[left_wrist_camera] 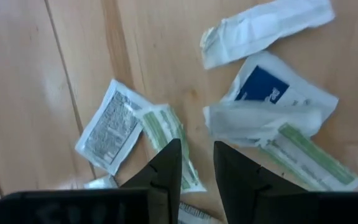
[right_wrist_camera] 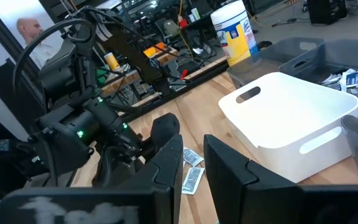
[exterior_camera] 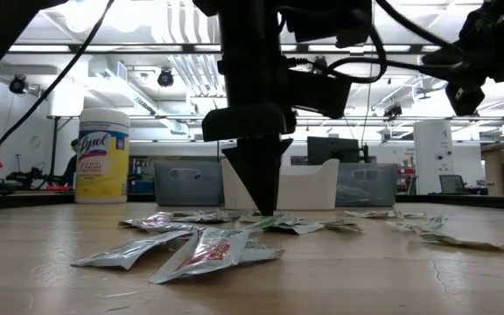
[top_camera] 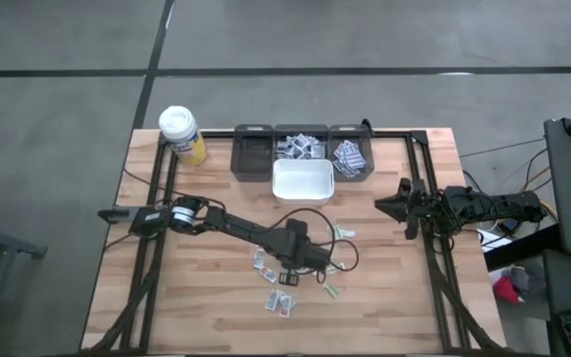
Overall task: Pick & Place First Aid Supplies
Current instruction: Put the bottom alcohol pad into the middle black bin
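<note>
Small flat first aid packets (top_camera: 284, 290) lie scattered across the middle of a wooden desk (top_camera: 196, 307), white-grey paper with green, blue or dark print. In the left wrist view, a green-striped packet (left_wrist_camera: 166, 134) lies just ahead of the claw tips, partly overlapping a packet with grey print (left_wrist_camera: 107, 127); a blue-printed packet (left_wrist_camera: 263, 87) and crumpled white ones sit nearby. From desk height, several packets (exterior_camera: 199, 249) lie flat in a loose pile at the front.

The left claw (top_camera: 290, 273) points straight down over this scatter, its tips at or just above the packets; contact is hard to judge. Its two dark fingers (left_wrist_camera: 163, 168) stand slightly apart with a narrow gap, and nothing is seen clamped between them.

Behind the scatter, toward the back of the desk, sits a white bin (top_camera: 302, 181). Behind that stands a row of three grey bins: the left bin (top_camera: 253, 154) looks bare, while the middle bin (top_camera: 300, 131) and the right bin (top_camera: 350, 157) hold more packets. A yellow wipes canister (top_camera: 182, 135) with a white lid stands at the back left corner.

The right claw (top_camera: 393, 204) waits above the right side of the desk, well apart from the packets, facing the white bin. Its fingers (right_wrist_camera: 166, 155) are parted a little and hold nothing.

A person is partly visible in the room beyond the desk.
</note>
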`<state>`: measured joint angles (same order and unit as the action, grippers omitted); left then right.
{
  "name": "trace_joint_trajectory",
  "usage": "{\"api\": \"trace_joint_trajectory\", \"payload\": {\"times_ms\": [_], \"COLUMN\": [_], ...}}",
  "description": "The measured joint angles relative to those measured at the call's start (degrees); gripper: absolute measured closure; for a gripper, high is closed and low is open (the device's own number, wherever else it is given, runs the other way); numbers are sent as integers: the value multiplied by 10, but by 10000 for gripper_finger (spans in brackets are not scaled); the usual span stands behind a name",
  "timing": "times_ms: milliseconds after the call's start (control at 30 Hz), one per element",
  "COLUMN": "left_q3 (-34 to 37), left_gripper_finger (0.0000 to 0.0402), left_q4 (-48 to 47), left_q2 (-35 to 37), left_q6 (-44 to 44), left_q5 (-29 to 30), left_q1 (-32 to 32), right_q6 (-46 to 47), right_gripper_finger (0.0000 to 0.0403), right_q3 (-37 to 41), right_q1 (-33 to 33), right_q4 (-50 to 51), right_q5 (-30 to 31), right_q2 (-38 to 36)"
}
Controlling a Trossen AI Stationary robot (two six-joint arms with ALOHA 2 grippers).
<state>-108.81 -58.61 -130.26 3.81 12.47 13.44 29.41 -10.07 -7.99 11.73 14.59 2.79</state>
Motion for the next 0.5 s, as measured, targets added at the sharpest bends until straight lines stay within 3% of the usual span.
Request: {"api": "trace_joint_trajectory", "payload": {"times_ms": [267, 500], "left_q3": [-13, -51], "left_gripper_finger": [312, 312], "left_q4": [-27, 6], "left_q2": [0, 1], "left_q6": [35, -31], "left_q5": [18, 12], "left_q1": [-11, -11], "right_q6": [0, 0], "right_gripper_finger": [339, 339], "right_q3": [0, 0], "right_q1": [0, 0], "right_q4": [0, 0], "right_q5": [0, 0], "right_q2": [0, 0]}}
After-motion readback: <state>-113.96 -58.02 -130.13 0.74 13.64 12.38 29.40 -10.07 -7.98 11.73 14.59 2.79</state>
